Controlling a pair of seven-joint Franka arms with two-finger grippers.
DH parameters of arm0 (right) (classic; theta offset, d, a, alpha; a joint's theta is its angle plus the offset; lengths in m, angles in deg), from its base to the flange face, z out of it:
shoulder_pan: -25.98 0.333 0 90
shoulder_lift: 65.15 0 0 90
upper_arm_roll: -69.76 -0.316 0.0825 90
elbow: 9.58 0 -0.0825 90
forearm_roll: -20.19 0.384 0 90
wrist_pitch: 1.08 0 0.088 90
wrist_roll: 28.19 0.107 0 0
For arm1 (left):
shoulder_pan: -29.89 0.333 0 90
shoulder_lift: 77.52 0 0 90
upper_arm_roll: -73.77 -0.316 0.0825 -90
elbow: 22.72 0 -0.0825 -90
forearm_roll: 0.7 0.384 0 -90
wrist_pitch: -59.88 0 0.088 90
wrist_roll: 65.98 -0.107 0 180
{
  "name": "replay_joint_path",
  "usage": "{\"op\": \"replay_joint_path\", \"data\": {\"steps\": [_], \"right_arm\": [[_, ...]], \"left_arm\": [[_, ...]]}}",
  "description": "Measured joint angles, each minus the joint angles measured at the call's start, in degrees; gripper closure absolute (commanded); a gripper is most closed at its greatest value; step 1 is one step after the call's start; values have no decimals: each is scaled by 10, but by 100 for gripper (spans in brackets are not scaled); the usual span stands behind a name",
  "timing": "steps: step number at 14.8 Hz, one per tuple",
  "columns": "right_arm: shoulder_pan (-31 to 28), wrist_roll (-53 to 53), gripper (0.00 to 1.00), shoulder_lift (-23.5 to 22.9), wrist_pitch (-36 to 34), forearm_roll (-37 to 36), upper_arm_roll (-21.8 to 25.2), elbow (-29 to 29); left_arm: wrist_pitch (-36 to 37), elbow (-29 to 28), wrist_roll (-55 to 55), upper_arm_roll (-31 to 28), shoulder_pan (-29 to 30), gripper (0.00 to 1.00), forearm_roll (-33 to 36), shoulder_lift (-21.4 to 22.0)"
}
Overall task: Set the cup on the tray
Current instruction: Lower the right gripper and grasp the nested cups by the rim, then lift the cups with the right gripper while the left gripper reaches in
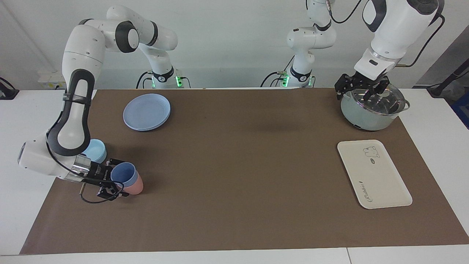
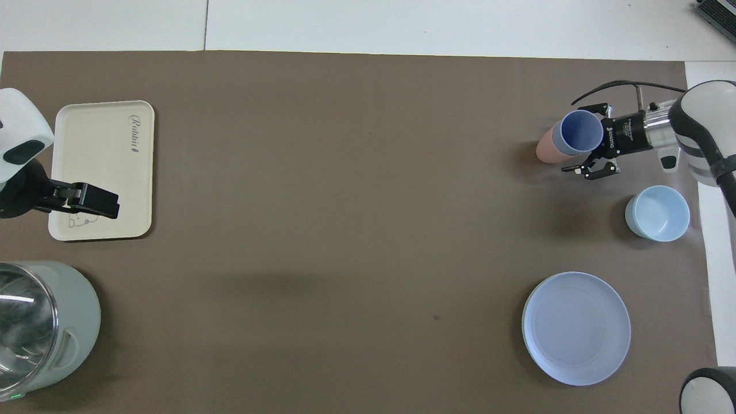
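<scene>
Periwinkle plastic, the cup [image 1: 123,173] sits nested in a salmon-pink cup [image 1: 135,186] at the right arm's end of the table [image 1: 234,165], beside a light-blue bowl [image 1: 94,150]. The right claw [image 1: 109,178] is at the cup, its fingers spread to either side of the rim — whether they press on it I cannot tell. The tray [image 1: 381,183], cream-white, lies bare toward the left arm's end, well apart from the cup. So nothing is delivered yet: gripping, lifting clear of the pink cup, carrying and setting down all appear left. The left claw [image 1: 362,88] waits high over the tray, fingers apart. Cursive on the tray reads "Rabbit".
</scene>
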Motion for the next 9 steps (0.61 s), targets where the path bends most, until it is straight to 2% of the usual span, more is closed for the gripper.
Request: {"op": "replay_joint_path", "data": {"steps": [2, 3, 4, 7, 9], "right_arm": [[1, 0, 2, 4, 0, 19, 0, 9], [1, -1, 38, 6, 0, 28, 0, 14], [2, -4, 99, 9, -3, 37, -1, 19], [4, -57, 100, 21, -43, 64, -7, 28], [12, -62, 100, 32, -44, 68, -9, 37]], "left_arm": [[0, 0, 0, 0, 0, 0, 0, 1], [0, 0, 0, 0, 0, 0, 0, 1], [0, -1, 0, 0, 0, 0, 0, 2], [-1, -1, 1, -1, 0, 0, 0, 3], [-1, -1, 3, -1, 0, 0, 0, 4]]}}
